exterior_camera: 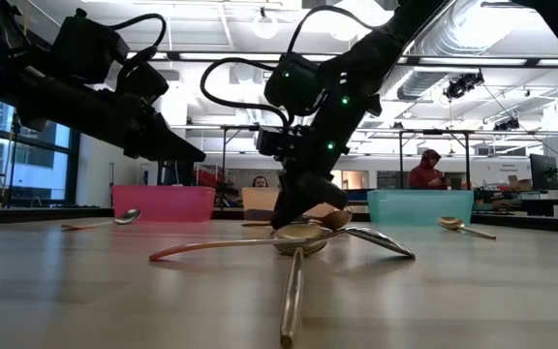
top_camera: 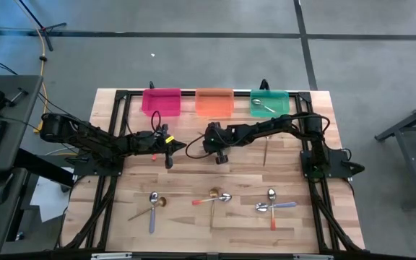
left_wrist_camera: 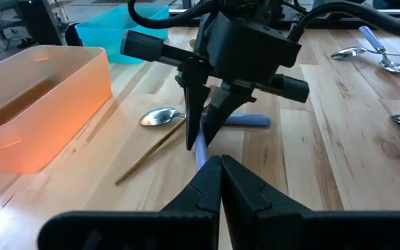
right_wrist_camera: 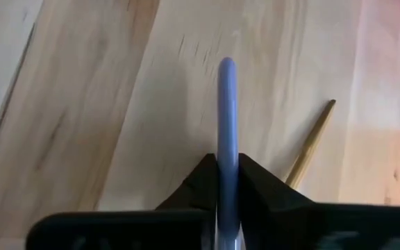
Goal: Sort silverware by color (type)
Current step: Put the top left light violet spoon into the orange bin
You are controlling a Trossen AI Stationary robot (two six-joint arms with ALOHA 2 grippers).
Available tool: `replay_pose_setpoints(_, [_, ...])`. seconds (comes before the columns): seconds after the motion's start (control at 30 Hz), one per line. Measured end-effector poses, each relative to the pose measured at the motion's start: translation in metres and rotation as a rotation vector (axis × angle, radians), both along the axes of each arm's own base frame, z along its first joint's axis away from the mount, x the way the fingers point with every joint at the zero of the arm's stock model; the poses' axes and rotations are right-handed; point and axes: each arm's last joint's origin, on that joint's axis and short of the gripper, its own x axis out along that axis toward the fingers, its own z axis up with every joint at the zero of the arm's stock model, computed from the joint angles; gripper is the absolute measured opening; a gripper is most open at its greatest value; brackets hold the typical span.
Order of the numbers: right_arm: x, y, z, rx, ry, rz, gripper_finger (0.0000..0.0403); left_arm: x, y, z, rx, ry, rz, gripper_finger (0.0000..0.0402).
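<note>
My right gripper (top_camera: 211, 143) (right_wrist_camera: 226, 182) is mid-table, in front of the orange bin (top_camera: 214, 101), and is shut on a spoon with a purple-blue handle (right_wrist_camera: 226, 104). My left gripper (top_camera: 179, 148) (left_wrist_camera: 219, 182) hovers shut just to its left, pointing at it and holding nothing. Other silverware lies loose in three small groups near the front edge (top_camera: 154, 202) (top_camera: 211, 196) (top_camera: 271, 204). A gold-handled spoon (top_camera: 266, 152) lies further right, and one spoon (top_camera: 262, 107) rests in the teal bin (top_camera: 269, 102). My right gripper pinches the spoon's purple-blue handle (right_wrist_camera: 226, 163) between its two fingers (left_wrist_camera: 198, 104), coming down at a slant from the table's right. The fingers lie along the handle, whose free end (right_wrist_camera: 226, 66) sticks out past them toward my left gripper. The bowl end is hidden behind the gripper.
A pink bin (top_camera: 161, 100), the orange bin and the teal bin stand in a row along the far edge. A gold-handled spoon (left_wrist_camera: 155, 128) lies on the wood just beyond the right gripper. People show in the room behind the table (exterior_camera: 429, 170).
</note>
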Motion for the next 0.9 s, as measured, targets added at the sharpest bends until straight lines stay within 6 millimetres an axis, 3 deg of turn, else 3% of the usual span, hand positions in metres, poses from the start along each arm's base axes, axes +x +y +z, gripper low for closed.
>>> replay_pose_setpoints(0.17, [0.007, 0.001, 0.01, -0.015, -0.022, 0.018, 0.0007, 0.0, 0.0, 0.0, 0.0, -0.004, 0.0, 0.0])
replay_pose_setpoints(0.37, [0.019, -0.011, 0.048, -0.067, -0.054, -0.016, 0.0005, 0.0, 0.0, 0.003, -0.004, -0.039, 0.012, 0.0])
replay_pose_setpoints(0.57, [0.017, -0.071, 0.085, -0.106, -0.099, -0.147, 0.0004, -0.002, 0.0, 0.002, -0.021, -0.063, 0.022, 0.0])
replay_pose_setpoints(0.77, [-0.006, -0.141, 0.089, -0.031, -0.155, -0.208, 0.0004, -0.002, 0.0, 0.004, -0.03, -0.083, 0.024, 0.0])
replay_pose_setpoints(0.9, [-0.014, -0.165, 0.094, 0.017, -0.245, -0.202, 0.0003, -0.001, 0.0, 0.006, -0.026, -0.104, 0.023, 0.0])
